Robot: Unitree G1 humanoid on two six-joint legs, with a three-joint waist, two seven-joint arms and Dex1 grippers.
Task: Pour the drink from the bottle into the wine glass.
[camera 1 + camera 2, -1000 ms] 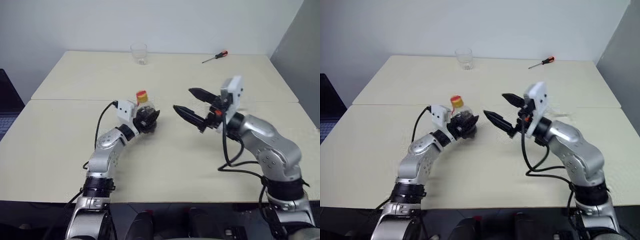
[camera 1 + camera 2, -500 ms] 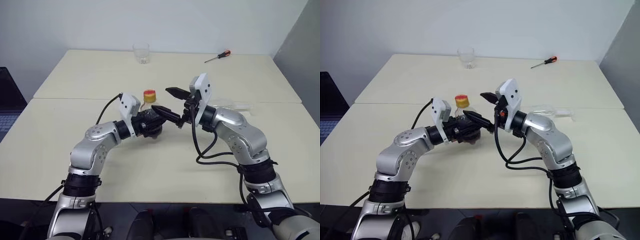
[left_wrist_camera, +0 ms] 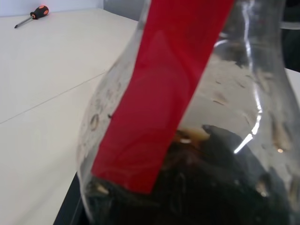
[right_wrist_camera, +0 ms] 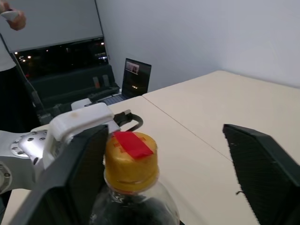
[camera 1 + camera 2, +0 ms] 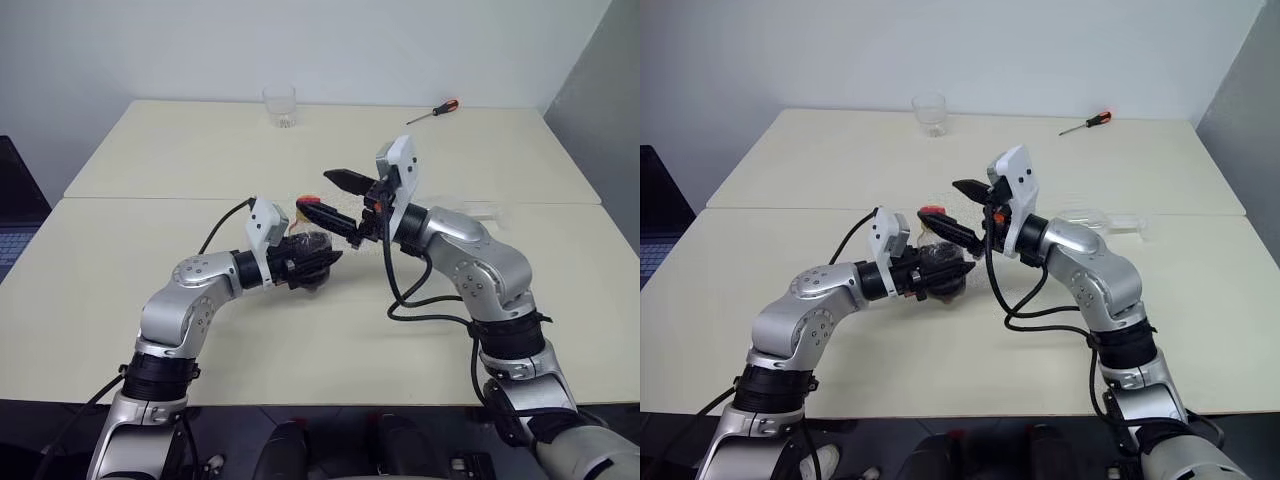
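While the left gripper (image 5: 318, 262) holds the bottle (image 5: 937, 262) by its rounded body, black fingers (image 5: 326, 258) clamped on both sides, the bottle stands roughly upright just above the middle of the counter (image 5: 150, 240), close to the seam where its two cream tops meet. Dark drink (image 3: 206, 187) fills the lower part of the bottle, and a red label strip (image 3: 164, 89) runs down its clear wall in the left wrist view. Its yellow cap (image 4: 130, 160) carries a red patch on top.

From the robot's right, the right gripper (image 5: 338, 200) reaches in at the height of the cap, its fingers standing apart with the cap between them. In the right wrist view one finger (image 4: 77, 173) lies right against the cap's side while the other finger (image 4: 262, 173) is well clear of it, so the cap is not gripped.

Near the counter's far edge, left of centre, stands a short clear tumbler (image 5: 279, 105). A screwdriver (image 5: 432, 112) with a red handle lies toward the far right corner. A clear stemmed wine glass (image 5: 1102, 219) lies on its side toward the right edge, just behind the right arm. A laptop (image 4: 137, 76) sits beyond the counter's left edge.
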